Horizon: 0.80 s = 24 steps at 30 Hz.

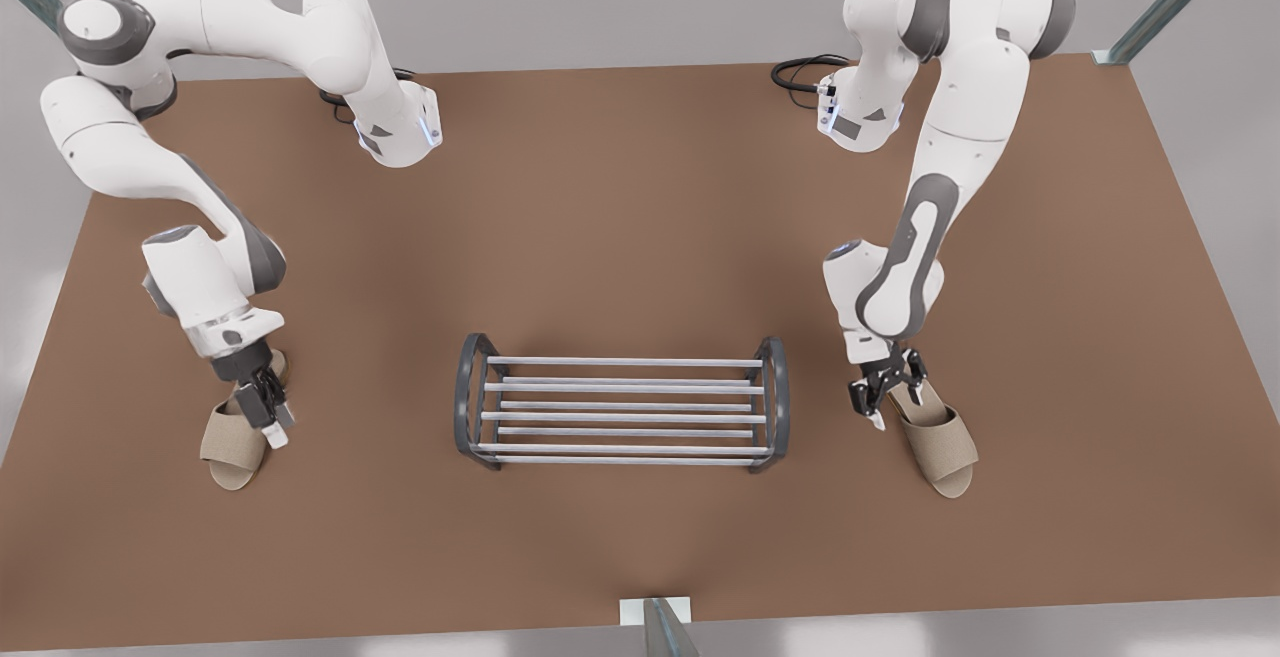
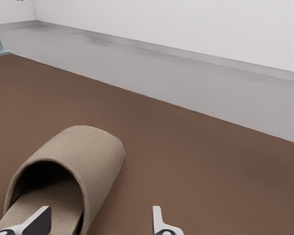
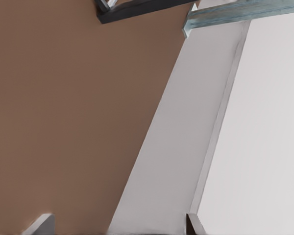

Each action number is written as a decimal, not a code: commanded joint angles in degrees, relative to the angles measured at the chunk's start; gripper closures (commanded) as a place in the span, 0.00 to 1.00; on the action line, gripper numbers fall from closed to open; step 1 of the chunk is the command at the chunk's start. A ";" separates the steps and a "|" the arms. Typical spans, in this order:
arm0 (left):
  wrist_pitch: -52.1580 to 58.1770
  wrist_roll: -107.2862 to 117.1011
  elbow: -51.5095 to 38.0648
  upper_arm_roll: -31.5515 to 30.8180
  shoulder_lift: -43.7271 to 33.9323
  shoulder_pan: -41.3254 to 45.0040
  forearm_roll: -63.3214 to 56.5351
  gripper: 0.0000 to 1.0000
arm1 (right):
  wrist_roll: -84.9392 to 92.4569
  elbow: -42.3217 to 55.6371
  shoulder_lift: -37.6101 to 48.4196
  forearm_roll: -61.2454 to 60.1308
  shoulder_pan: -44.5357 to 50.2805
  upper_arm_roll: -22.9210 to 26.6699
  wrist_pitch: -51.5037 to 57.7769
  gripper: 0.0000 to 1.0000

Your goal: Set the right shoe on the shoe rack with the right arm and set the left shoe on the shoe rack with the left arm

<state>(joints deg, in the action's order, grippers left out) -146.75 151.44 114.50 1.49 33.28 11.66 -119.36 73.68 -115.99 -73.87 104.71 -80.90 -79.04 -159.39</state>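
Brown table (image 1: 640,237) | left gripper (image 1: 885,395) at left shoe (image 1: 945,447) | right gripper (image 1: 268,415) at right shoe (image 1: 230,449) | jaws wide

The left shoe (image 2: 83,156) is coarse woven cloth, matt beige, with a visible knit grain on its strap and a flatter tan insole. The right shoe (image 1: 232,447) looks like the same dull fabric. The shoe rack (image 1: 620,407) has pale bars with a soft, perhaps metallic, sheen, and its end frames are dark and matt. The table (image 1: 640,217) is smooth, matt brown. The left arm (image 1: 950,137) and the right arm (image 1: 130,157) wear glossy white shells with matt grey covers.
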 commanded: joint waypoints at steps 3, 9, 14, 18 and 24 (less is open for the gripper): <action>6.03 29.09 -0.15 0.00 1.18 0.29 -8.70 0.00 | 34.69 2.35 0.04 8.14 2.59 2.67 -10.23 0.00; 12.10 28.91 -0.15 0.09 2.84 0.38 -12.13 0.00 | 52.01 7.62 3.82 8.32 10.50 8.64 -9.71 0.00; 13.50 28.92 -2.18 0.09 5.83 0.11 -12.13 0.00 | 68.97 9.55 3.91 8.93 14.28 10.93 -9.71 0.00; 13.50 28.65 -5.43 0.09 7.94 0.03 -12.21 0.00 | 80.48 10.70 4.61 9.46 15.16 11.37 -6.10 0.00; 13.42 28.56 -9.21 0.44 10.93 -0.06 -14.67 0.00 | 63.17 -3.45 4.52 22.20 8.74 11.11 -0.57 0.00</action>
<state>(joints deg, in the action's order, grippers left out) -133.84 166.00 105.57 1.88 44.07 11.54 -133.40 120.75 -117.70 -69.24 121.71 -71.61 -67.64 -164.38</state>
